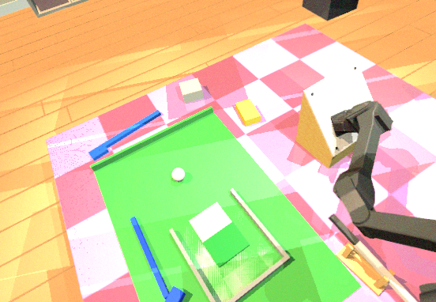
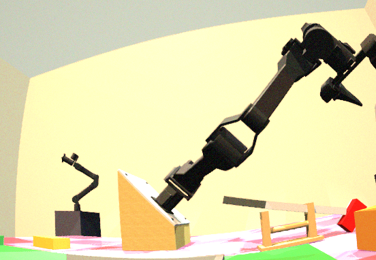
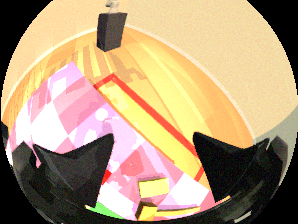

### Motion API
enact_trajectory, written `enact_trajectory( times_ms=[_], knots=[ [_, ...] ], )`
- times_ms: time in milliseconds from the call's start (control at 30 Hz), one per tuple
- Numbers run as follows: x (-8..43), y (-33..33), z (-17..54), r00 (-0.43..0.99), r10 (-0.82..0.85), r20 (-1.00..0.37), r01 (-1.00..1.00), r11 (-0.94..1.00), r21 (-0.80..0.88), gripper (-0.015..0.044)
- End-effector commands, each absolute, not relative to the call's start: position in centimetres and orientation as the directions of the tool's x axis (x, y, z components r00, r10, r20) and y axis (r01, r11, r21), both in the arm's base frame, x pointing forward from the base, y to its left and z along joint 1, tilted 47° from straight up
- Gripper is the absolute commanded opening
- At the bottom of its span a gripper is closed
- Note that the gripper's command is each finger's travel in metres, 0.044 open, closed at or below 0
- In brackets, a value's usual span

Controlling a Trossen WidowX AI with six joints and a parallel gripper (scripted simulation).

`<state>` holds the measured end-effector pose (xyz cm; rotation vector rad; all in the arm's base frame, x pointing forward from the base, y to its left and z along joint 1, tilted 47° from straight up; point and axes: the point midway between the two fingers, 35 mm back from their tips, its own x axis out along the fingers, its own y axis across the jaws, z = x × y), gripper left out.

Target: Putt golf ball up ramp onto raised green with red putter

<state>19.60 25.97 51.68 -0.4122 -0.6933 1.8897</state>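
Top view: we see a wooden floor with a pink-and-white checkered mat on it, and a green putting surface laid over the mat. The white golf ball sits on the green, near the middle, well apart from the arm. Below it is a white-and-green ramp inside a 3-sided tan frame. 2 blue putters show: one just beyond the green's far rail, one lying on the green left of the frame. A beige block and a yellow block lie on the mat. The arm rises from a wooden wedge base. At lower right a wooden rack carries a shaft.

Exterior view: pale yellow wall behind. The arm reaches up and right; the gripper is high in the air, well above the rack. The red putter rests across the rack, red head low at the right, touching nothing of the gripper.

Wrist view: both dark fingers stand wide apart, holding nothing, mat and yellow block far below.
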Motion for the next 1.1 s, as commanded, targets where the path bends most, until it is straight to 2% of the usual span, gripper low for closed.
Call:
enact_trajectory(
  times_ms=[0, 67, 267, 467, 767, 1067],
  knots=[
    [19.6, 26.0, 51.7, -0.404, 0.914, 0.032, -0.718, -0.295, -0.63, 0.0426],
    [19.7, 26.1, 52.2, -0.388, 0.92, 0.062, -0.742, -0.272, -0.612, 0.044],
    [11.5, 26.5, 56.9, -0.497, 0.844, 0.204, -0.762, -0.311, -0.568, 0.044],
    [3.8, 23.6, 61.2, -0.603, 0.71, 0.364, -0.77, -0.398, -0.499, 0.044],
    [-4.9, 14.9, 65.8, -0.722, 0.357, 0.592, -0.658, -0.618, -0.43, 0.044],
    [-8.3, 6.1, 67.1, -0.725, -0.004, 0.688, -0.426, -0.783, -0.453, 0.044]
  ],
)
